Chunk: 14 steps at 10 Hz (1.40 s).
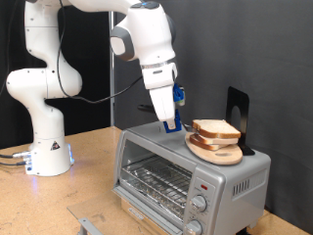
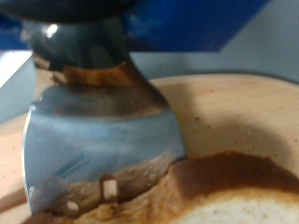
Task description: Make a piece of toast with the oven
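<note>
**Spatula edge meets the bread on top of the oven**

The boxy silver-grey countertop toaster oven (image 1: 186,174) serves as the landmark. On its roof, toward the exterior view's right, sits a round wooden plate (image 1: 221,152), and on that plate lies a stack of pale slices of white bread with a tan-brown crust (image 1: 216,129).

The white arm's tool (image 1: 169,119) hangs over the oven roof just beside the plate, on the exterior view's left of the bread. The wrist view shows a shiny metal spatula blade (image 2: 103,140) running down from the tool, so the tool appears clamped on its handle, though the fingers themselves are out of sight. The blade's front edge touches the brown crust (image 2: 215,177) of the top slice, above the lower slices.

So the bread lies straight ahead of the blade, along its long axis. The oven's glass door is folded down open, with the wire rack (image 1: 155,179) exposed behind it and 2 round knobs (image 1: 197,212) at its right.
</note>
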{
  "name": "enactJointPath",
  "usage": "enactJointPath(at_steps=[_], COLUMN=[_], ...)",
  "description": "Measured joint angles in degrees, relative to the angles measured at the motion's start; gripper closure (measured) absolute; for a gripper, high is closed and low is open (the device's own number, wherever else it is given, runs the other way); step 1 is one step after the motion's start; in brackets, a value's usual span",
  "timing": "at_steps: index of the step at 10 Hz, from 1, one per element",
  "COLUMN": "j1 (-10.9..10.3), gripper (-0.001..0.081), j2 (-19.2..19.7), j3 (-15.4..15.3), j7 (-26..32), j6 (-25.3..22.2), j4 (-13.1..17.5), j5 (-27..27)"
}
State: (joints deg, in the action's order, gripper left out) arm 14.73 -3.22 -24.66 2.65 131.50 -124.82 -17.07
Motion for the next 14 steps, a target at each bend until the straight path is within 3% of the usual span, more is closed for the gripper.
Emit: enactJointPath(at_steps=[8,10,14], j1=[-0.09,-0.09,0.07], gripper=[0.0415,0.0415,0.0415], j2=[1.25,0.28,-4.59], j3=[-1.55,-1.62,-0.71], j7=[1.37,3.14,7.34], j6=[0.57,2.35,6.26], j4=[0.95,-0.25,-5.8], j5=[-0.14,-2.66,-9.46])
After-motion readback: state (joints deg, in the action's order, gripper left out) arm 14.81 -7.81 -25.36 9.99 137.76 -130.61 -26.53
